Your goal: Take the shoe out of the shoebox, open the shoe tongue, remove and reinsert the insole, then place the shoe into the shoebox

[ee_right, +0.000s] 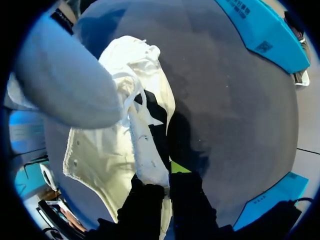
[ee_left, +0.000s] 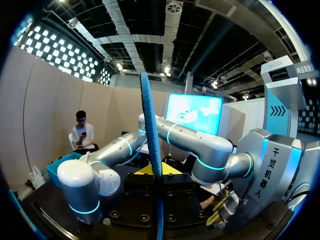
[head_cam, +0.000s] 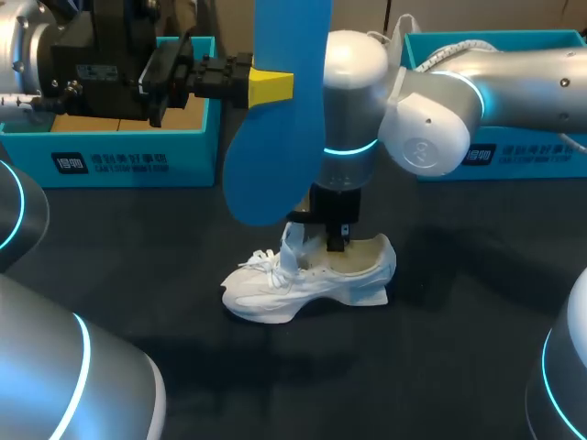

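My left arm comes in from the far left, held high above the table, with its wrist lying level so the fingers point across toward the middle. My left claw is closed flat on the blue insole, gripping it partway along one edge. The insole hangs upright in the air, broad rounded end down, above the toe half of the shoe. From my left wrist the insole shows edge-on, a thin blue strip running straight up from between the yellow tips.

My right arm enters from the far right. Its upper part runs level toward the middle, bends at a thick joint, and its last section drops straight down over the shoe. My right claw is nearly closed, its two fingers pinching the far side wall from both sides at the mouth of the shoe, with the pale inside of the shoe open just beside it.

The shoe is white and stands on its sole in the middle of the table, toe toward my left and heel toward my right. It is outside both boxes. The shoebox on my left and the shoebox on my right, both blue, sit along the far edge, well apart from the shoe.
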Controlling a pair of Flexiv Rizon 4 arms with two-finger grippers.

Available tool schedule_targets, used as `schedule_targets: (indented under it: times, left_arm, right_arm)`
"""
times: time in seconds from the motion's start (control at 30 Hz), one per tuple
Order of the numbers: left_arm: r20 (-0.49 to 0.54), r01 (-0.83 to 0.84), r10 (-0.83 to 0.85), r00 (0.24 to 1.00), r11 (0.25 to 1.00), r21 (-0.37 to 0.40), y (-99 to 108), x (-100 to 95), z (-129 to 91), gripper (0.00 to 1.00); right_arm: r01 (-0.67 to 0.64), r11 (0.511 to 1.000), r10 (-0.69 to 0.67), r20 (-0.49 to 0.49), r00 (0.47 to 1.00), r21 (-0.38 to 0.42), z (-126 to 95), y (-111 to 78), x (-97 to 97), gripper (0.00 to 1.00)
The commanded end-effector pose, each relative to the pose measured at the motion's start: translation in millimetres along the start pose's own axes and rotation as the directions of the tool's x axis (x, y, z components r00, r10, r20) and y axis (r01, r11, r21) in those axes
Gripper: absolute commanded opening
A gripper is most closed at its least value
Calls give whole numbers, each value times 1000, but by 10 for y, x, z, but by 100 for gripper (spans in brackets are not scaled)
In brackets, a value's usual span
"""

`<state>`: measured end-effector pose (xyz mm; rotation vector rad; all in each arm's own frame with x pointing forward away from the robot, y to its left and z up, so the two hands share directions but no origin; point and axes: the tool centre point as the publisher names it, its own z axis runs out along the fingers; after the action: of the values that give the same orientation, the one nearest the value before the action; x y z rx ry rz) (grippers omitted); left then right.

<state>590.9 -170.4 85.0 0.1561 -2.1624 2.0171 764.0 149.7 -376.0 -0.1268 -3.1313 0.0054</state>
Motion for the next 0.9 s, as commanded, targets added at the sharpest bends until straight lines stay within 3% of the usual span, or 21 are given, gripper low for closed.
schedule_targets:
  times: [0.03,0.23,0.43,0.63,0.9]
  left_arm:
    - [-1,0,0,1000,1000,-3,-4,-7,8,0]
    - [-1,0,0,1000,1000,-3,-4,-7,8,0]
    - [-1,0,0,1000,1000,-3,-4,-7,8,0]
    - [-1,0,0,1000,1000,-3,-4,-7,8,0]
    - [-1,0,0,1000,1000,-3,-4,-7,8,0]
  right_arm:
    - [-47,999,47,12,999,-5,-177,-58,81,0]
    - [-220,975,221,21,975,-23,-327,-106,178,0]
    - [-456,888,457,-5,890,-62,-358,-105,254,0]
    - [-686,721,688,-22,726,-94,-382,8,262,0]
    - [-828,552,830,-34,557,-93,-433,174,274,0]
